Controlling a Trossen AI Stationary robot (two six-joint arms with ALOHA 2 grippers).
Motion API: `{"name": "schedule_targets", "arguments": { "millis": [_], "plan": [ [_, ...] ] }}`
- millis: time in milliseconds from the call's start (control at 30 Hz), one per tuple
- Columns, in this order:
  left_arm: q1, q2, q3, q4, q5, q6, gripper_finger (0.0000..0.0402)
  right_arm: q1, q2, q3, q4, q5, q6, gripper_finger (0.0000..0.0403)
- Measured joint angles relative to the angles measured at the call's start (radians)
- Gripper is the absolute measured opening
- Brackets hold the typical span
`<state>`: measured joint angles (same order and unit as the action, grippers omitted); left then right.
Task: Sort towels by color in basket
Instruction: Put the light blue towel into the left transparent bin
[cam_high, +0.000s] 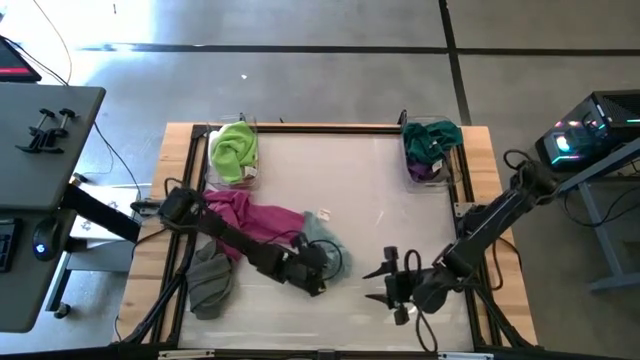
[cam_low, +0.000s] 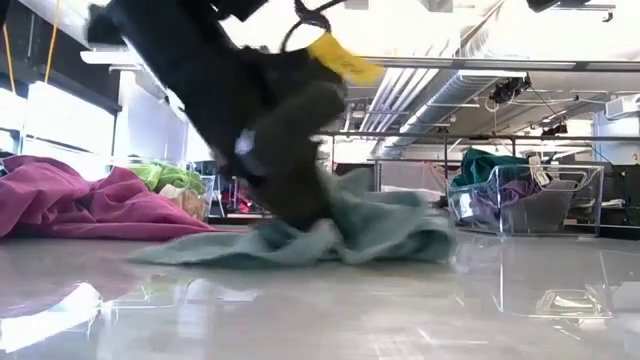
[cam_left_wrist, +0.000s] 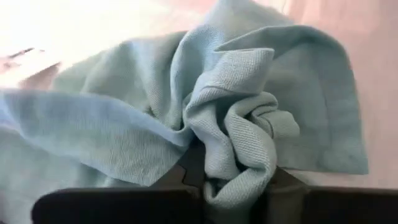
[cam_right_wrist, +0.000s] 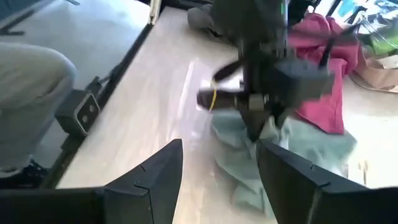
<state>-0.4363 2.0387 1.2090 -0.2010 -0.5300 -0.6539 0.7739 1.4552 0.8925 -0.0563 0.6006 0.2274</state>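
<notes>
left gripper (cam_high: 322, 262): clamped on mint towel (cam_high: 325, 240), lower centre | right gripper (cam_high: 392, 280): jaws apart, holding nothing | upper-left bin (cam_high: 250, 178): lime green towel (cam_high: 234, 150) | upper-right bin (cam_high: 452, 165): dark green towel (cam_high: 432, 138), purple towel (cam_high: 424, 170)

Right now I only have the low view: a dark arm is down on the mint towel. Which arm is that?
Observer: The left one. In the high view, the left gripper sits on the mint towel, beside the magenta towel.
Operator: Does it have the cloth?
Observer: Looks like it. The left wrist view shows a fold of the towel bunched up between its fingers.
Operator: And the right arm?
Observer: The right gripper is open and empty, over bare table to the towel's right, pointing at it.
</notes>
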Motion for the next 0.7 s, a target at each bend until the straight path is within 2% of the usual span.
{"name": "schedule_targets", "arguments": {
  "millis": [200,367,433,567,700],
  "plan": [
    [-0.051,-0.213,0.057,-0.155,-0.125,-0.022,0.0020,-0.001,0.054,0.000,0.029,0.014,0.001,0.0200],
    [-0.047,-0.384,0.056,-0.481,-0.316,-0.118,0.0019,-0.008,0.104,0.000,0.065,0.024,0.001,0.0200],
    [-0.019,-0.454,0.058,-0.661,-0.369,-0.208,0.0019,-0.008,0.115,0.000,0.066,0.024,0.000,0.0200],
    [0.080,-0.533,0.056,-1.016,-0.399,-0.369,0.0019,-0.008,0.117,0.000,0.071,0.026,-0.001,0.0200],
    [0.207,-0.591,0.056,-1.247,-0.452,-0.437,0.0022,-0.009,0.117,0.000,0.080,0.041,-0.011,0.0200]
  ]
}}
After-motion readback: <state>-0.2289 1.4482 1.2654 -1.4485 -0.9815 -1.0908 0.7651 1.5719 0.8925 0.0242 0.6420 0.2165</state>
